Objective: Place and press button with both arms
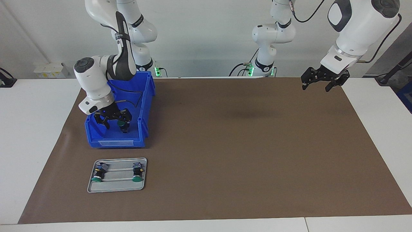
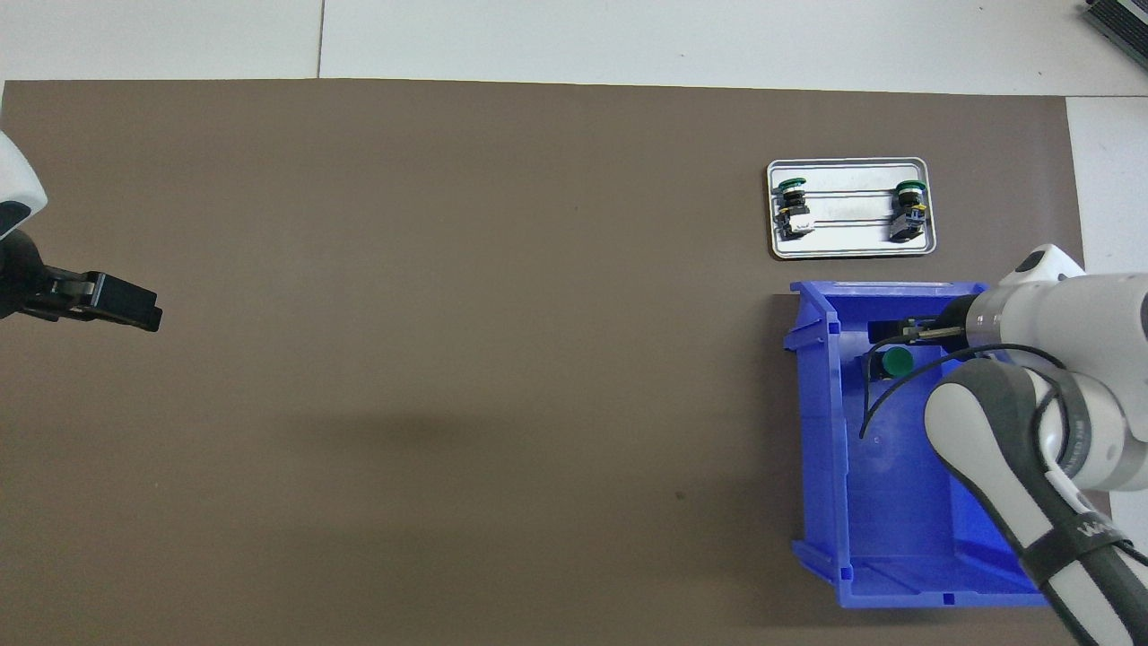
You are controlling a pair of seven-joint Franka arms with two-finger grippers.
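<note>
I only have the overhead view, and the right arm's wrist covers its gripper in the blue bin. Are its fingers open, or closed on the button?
Observer: In the facing view the right gripper is open inside the blue bin, with its fingertips apart.
Operator: Where's the button relative to them?
Observer: The button shows between the two fingers. I can't tell whether either one touches it.
Operator: And the left gripper? I see only its tip.
Observer: The left gripper hangs open and empty above the brown mat, at the left arm's end of the table.
</note>
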